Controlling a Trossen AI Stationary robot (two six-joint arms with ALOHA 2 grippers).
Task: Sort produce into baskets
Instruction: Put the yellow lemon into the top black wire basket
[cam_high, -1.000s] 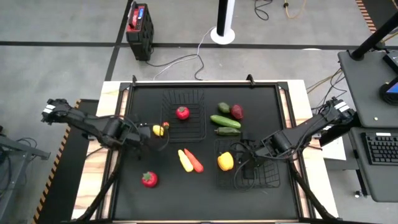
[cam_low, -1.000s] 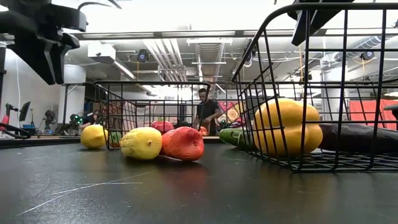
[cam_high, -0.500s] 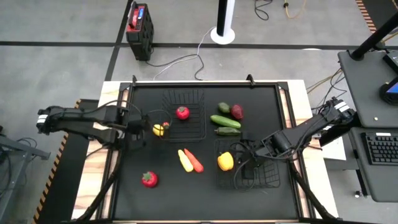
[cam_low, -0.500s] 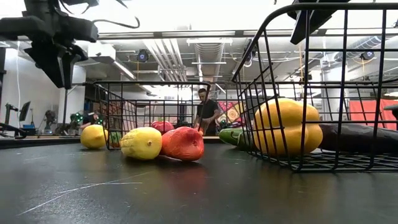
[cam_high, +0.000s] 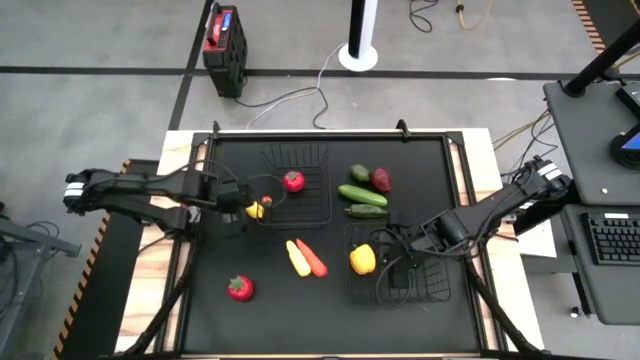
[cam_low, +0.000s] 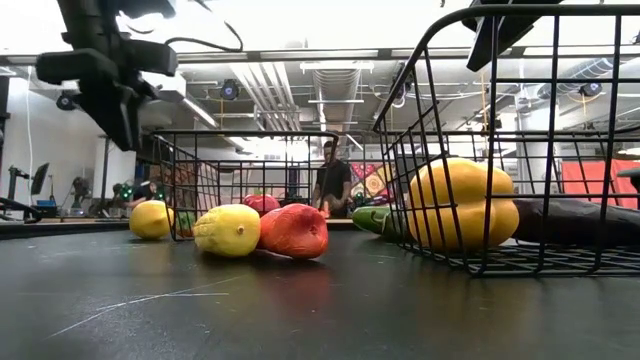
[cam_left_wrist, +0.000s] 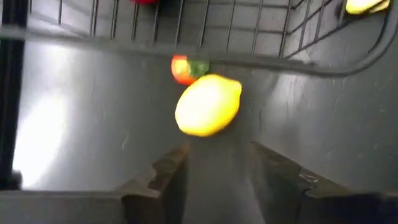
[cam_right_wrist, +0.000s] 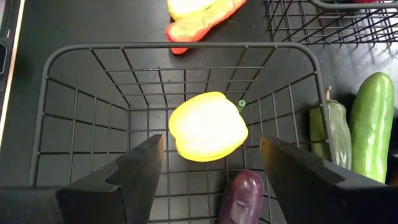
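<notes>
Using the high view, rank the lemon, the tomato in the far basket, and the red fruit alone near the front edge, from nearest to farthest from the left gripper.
1. Lemon: just ahead of the left gripper, outside the basket.
2. Tomato: inside the far basket, beyond the lemon.
3. Red fruit: alone toward the mat's front edge.

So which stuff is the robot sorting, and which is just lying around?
Part of the job: lemon, yellow pepper, tomato, cucumber, far basket, near basket, left tool above the lemon.

Just lying about: red-topped black box, white stand, cables on the floor.
</notes>
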